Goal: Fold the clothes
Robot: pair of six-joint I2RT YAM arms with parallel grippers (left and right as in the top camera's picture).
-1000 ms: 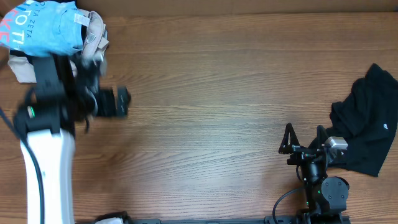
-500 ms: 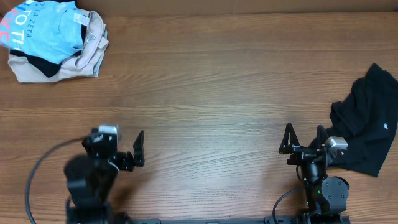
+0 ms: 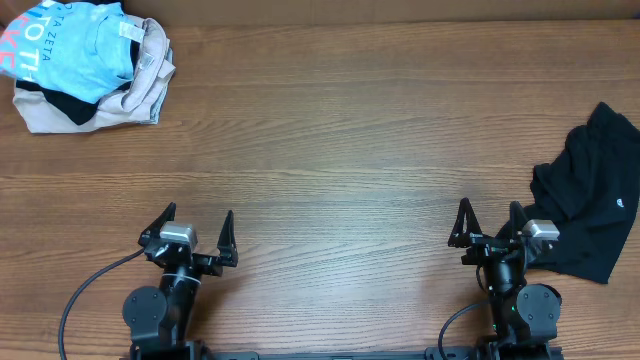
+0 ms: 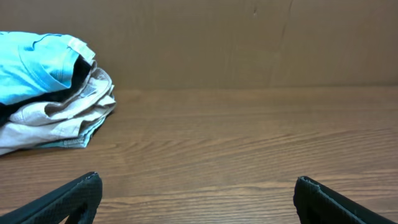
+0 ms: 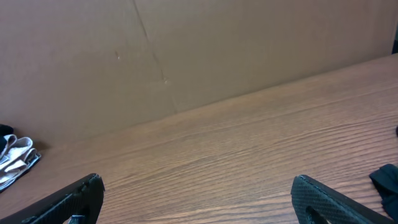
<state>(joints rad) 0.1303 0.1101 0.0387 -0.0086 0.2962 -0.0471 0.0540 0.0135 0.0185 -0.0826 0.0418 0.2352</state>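
Note:
A folded light blue T-shirt with white and pink-red lettering lies on a stack with a black garment and a beige garment at the table's far left corner. The stack also shows in the left wrist view. A crumpled black garment lies at the right edge. My left gripper is open and empty near the front edge, far from the stack; its fingers frame bare wood. My right gripper is open and empty just left of the black garment; it too shows over bare wood.
A brown cardboard wall stands along the table's far edge. The wooden tabletop stretches between the two piles. A corner of the black garment shows at the right wrist view's lower right.
My left arm has drawn back from the stack at the far left corner to the front edge. The stack stays in place. The right arm has not moved.

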